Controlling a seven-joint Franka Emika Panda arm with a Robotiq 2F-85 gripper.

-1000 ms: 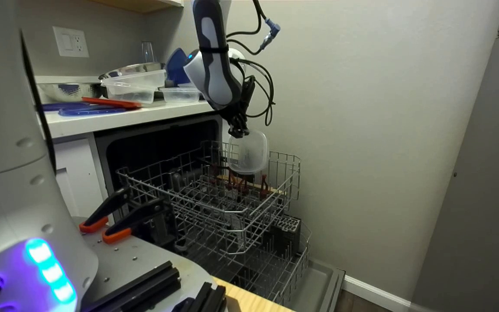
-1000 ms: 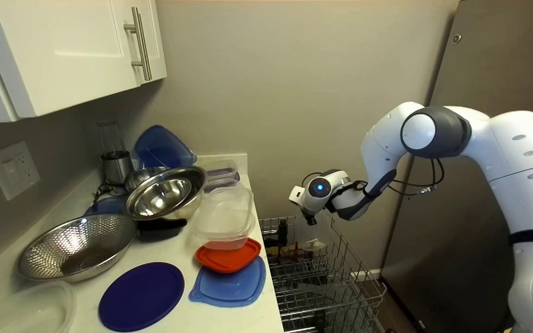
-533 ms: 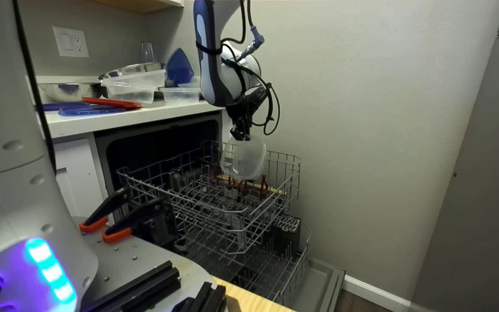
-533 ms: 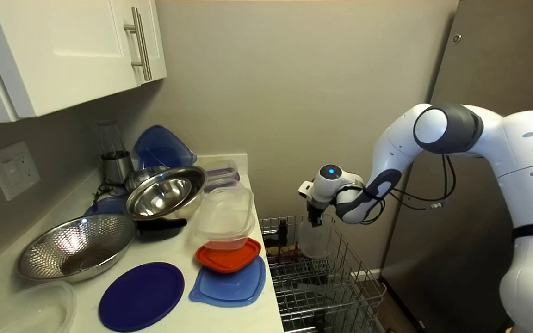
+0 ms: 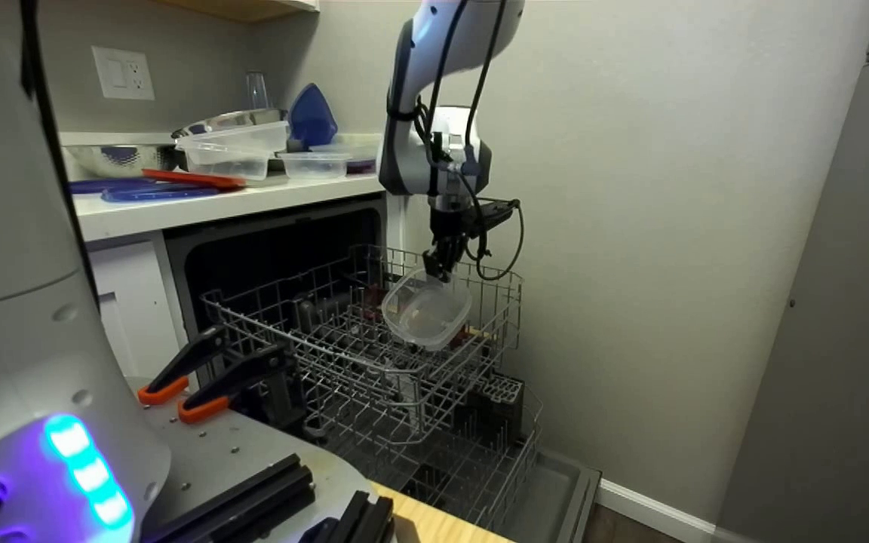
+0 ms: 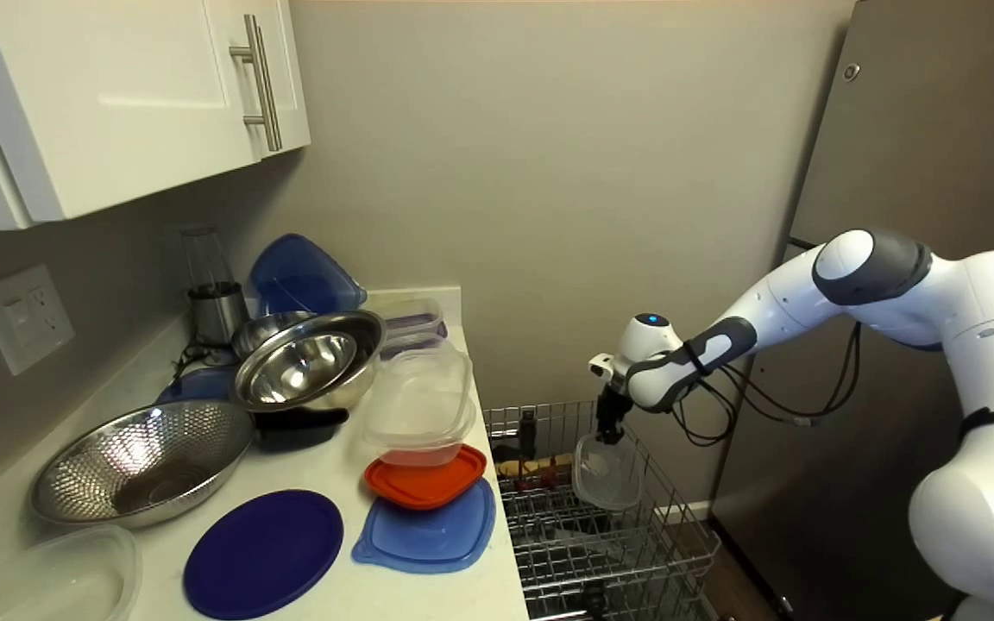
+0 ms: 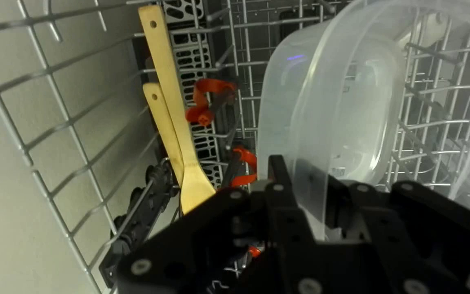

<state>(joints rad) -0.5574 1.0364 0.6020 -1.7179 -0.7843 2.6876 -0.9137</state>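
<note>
Counter: white; hours read around its middle in an exterior view, 12 being its far end.
Light-blue lid: 4 o'clock, flat, near the edge.
Round lid: 7 o'clock, dark blue, flat.
Big tub: 8 o'clock, clear, cut off by the view's edge.
Colander: 9 o'clock, steel, mouth up.
Blender: 11 o'clock, upright.
Bowls: 12 o'clock, steel, tilted, nested; a black thing shows under their near side.
Tall lid: 12 o'clock, beyond the bowls, blue, leaning; its foot is hidden.
Small tubs: 1 o'clock, clear, toward the far end.
Clear tubs: 2 o'clock, stacked.
Red lid: 3 o'clock, partly over the light-blue lid.
</note>
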